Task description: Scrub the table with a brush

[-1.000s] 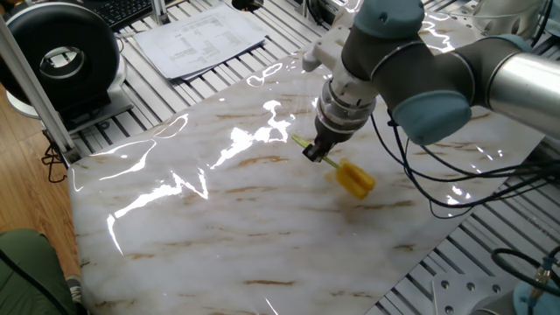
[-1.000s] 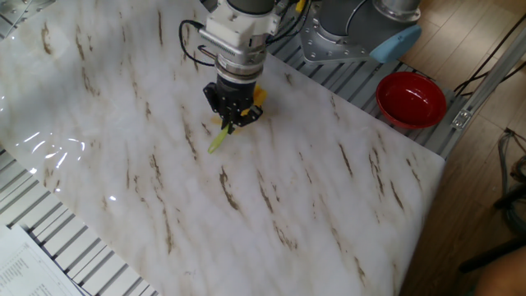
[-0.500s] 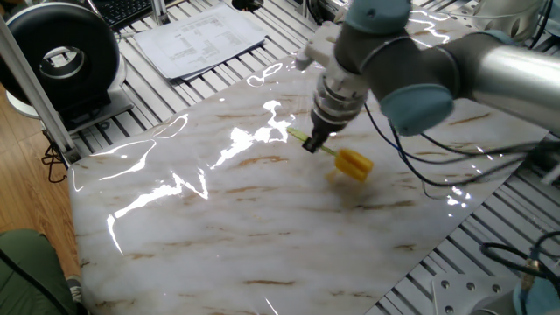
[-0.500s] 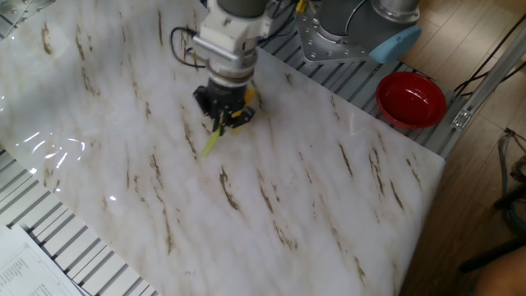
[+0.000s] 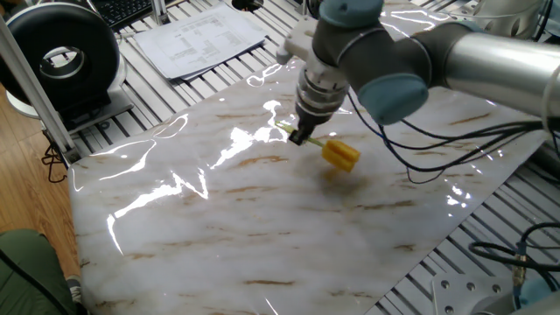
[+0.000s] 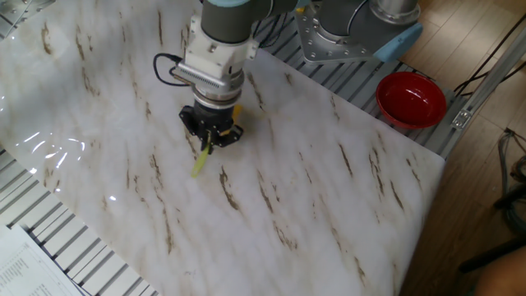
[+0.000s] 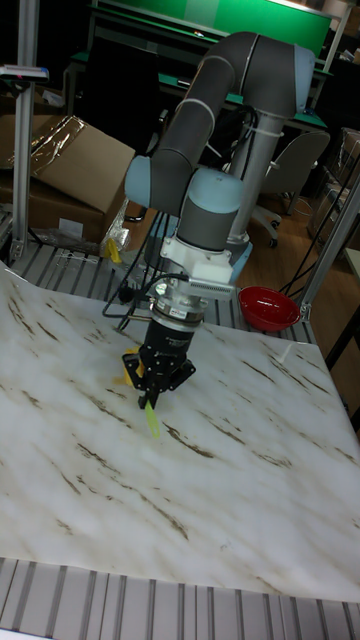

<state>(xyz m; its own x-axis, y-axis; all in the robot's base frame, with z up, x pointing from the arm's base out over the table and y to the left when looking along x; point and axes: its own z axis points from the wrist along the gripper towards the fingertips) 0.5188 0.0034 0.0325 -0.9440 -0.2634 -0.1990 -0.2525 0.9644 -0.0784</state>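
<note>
— While the hand (image 5: pixel 301 137) was clamped on the thin handle of the brush (image 5: pixel 338 154), where did the sponge head sit?

— It lay out to one side of the hand, low over the counter (image 5: pixel 262 236), with the pale handle tip poking out on the opposite side. In the other fixed view the head was mostly hidden behind the hand (image 6: pixel 210 137), and only the handle of the brush (image 6: pixel 200 159) and a bit of the yellow head showed.

— Why hold it by the stick and not the head?

— I would judge that it left the sponge free to meet the slab. The brush was carried nearly flat, so the side of the yellow head could drag along the marble-look surface.

— Was the head actually touching the counter?

— I could not tell for sure. A soft shadow lay just under the head, which suggested it was at or very near the surface.

— And the tall fixed view?

— The hand (image 7: pixel 158 377) pointed straight down from the arm, and the brush (image 7: pixel 149 415) handle stuck out toward the camera beneath it. A red bowl (image 7: pixel 268 307) stood well apart from the hand, beyond the counter (image 7: pixel 250 500) edge, clear of the scrubbing.
</note>
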